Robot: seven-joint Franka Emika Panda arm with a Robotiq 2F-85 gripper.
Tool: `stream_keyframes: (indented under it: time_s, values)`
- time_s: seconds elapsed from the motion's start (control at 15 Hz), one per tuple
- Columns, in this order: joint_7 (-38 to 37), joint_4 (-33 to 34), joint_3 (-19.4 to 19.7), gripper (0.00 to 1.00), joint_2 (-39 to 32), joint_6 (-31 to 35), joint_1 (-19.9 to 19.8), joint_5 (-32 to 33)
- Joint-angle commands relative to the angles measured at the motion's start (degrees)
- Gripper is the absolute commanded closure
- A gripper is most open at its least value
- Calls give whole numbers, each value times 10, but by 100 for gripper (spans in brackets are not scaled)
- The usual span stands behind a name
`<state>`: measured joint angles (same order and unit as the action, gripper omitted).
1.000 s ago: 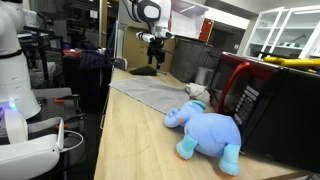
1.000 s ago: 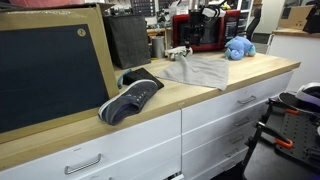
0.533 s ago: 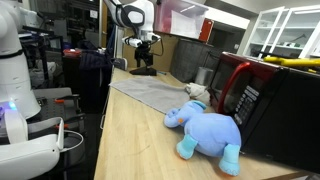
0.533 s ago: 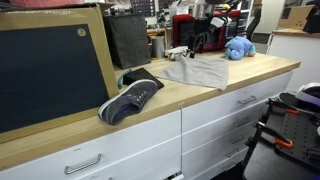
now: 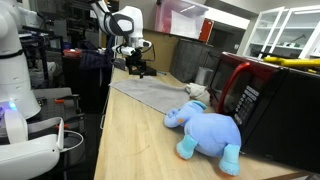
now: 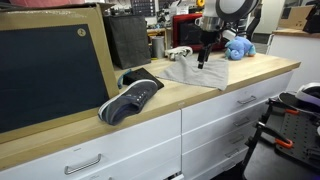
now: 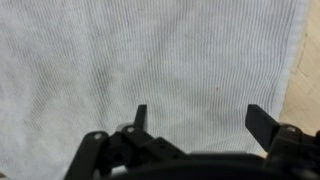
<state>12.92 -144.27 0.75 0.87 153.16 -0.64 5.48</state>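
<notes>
A grey-white cloth (image 7: 150,60) lies flat on the wooden counter and fills most of the wrist view. My gripper (image 7: 200,118) hovers over it, open, with nothing between its dark fingers. In both exterior views the gripper (image 5: 136,70) (image 6: 201,58) hangs just above the cloth (image 5: 150,92) (image 6: 195,72). A blue plush elephant (image 5: 208,130) (image 6: 238,47) lies beyond one end of the cloth. A dark sneaker (image 6: 130,97) rests past the cloth's opposite end.
A red-framed microwave (image 5: 262,100) (image 6: 198,32) stands along the back of the counter (image 5: 130,140) behind the elephant. A large cardboard box with a dark panel stands at one end. A small white object (image 6: 178,52) sits by the cloth. Bare wood shows at the cloth's edge (image 7: 305,80).
The arm has swung from the back of the counter toward the front and come down over the cloth. The gripper has stayed open.
</notes>
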Motion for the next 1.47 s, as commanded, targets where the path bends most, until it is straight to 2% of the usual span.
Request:
stream_keyframes:
  time_s: [0.0,0.4,0.47,0.53,0.6,0.67,1.0,1.13,1.4]
  values:
    - [89,-91,11,0,74,16,-6,-1]
    - [232,-181,56,0,156,16,10,-12]
    - [251,-147,64,0,136,2,20,-25]
    - [259,-153,65,0,147,2,30,-34]
    - [261,-153,67,0,154,1,40,-49]
    - [239,-151,63,0,136,4,21,-23]
    - [238,-150,64,0,134,4,24,-25]
    - [228,-126,61,0,109,9,26,-31]
    - [166,-149,23,0,121,26,44,-28]
